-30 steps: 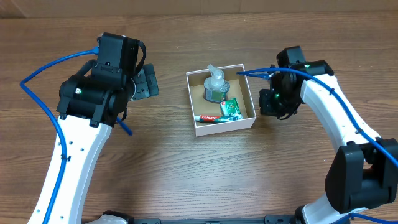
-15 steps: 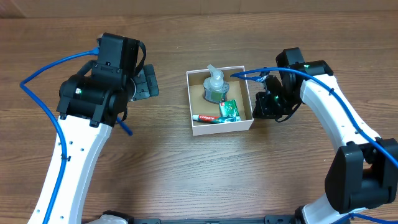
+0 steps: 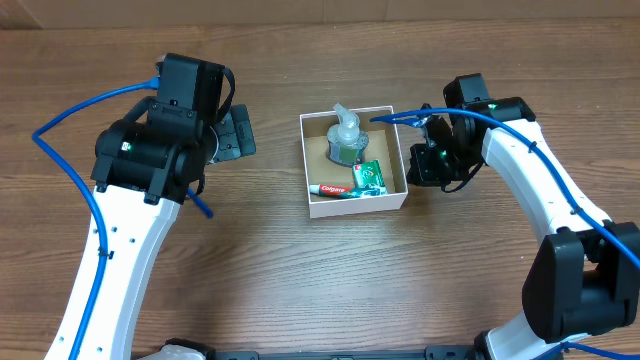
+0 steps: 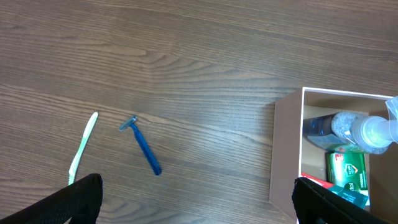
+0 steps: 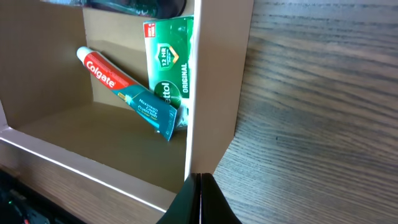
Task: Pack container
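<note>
The container point(image 3: 403, 168), a small white box with a brown inside, sits at the table's middle. It holds a clear pump bottle point(image 3: 347, 135), a red Colgate tube point(image 3: 335, 189) and a green packet point(image 3: 369, 176). My right gripper point(image 3: 418, 166) is shut, its tips against the top of the box's right wall. In the right wrist view the shut tips point(image 5: 200, 182) meet that wall point(image 5: 219, 93), with the tube point(image 5: 124, 87) and packet point(image 5: 168, 59) inside. My left gripper point(image 3: 232, 133) is open and empty, left of the box.
In the left wrist view a blue razor point(image 4: 142, 147) and a white-green toothbrush point(image 4: 83, 147) lie on the wood table, left of the box point(image 4: 287, 149). My left gripper point(image 4: 199, 205) hangs above the table between them and the box.
My right gripper moved left against the box's right wall, and the box slid a little to the left. The left arm has not moved.
</note>
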`<state>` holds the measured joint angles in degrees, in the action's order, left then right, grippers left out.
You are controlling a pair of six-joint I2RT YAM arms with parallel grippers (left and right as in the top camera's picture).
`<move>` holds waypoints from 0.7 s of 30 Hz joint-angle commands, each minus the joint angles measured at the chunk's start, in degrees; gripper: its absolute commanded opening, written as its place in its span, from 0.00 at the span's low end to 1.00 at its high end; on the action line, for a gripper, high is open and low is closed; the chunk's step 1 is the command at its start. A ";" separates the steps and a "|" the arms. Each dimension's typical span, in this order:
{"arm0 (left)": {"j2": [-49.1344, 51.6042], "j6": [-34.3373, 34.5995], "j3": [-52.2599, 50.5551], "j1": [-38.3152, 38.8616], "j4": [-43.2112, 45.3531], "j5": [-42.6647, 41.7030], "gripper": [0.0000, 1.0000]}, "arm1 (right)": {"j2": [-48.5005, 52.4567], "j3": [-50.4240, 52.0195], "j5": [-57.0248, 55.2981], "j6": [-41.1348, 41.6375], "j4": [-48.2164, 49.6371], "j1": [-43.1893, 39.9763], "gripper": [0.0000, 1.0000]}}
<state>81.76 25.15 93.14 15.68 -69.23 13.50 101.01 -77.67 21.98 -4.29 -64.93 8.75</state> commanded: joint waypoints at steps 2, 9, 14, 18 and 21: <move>0.00 0.59 0.39 -0.35 0.02 0.02 0.96 | 0.39 -0.72 -7.72 4.48 1.27 0.13 0.04; 0.00 0.59 0.39 -0.35 0.00 0.00 0.96 | 1.64 -0.28 -8.37 5.57 -0.31 0.31 0.04; -0.02 0.59 0.39 -0.35 0.00 0.00 0.96 | 1.99 -0.28 0.50 -0.70 -2.71 0.31 0.04; 0.00 0.59 0.39 -0.35 -0.52 0.04 0.96 | 1.99 -0.31 7.32 -5.05 -2.99 0.31 0.05; 0.00 0.57 0.39 -0.35 -0.92 0.04 0.97 | 1.99 -0.28 7.32 -5.03 -3.15 0.31 0.05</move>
<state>81.76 25.15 93.14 15.68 -69.78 13.50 102.94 -77.67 24.80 -6.61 -68.18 8.73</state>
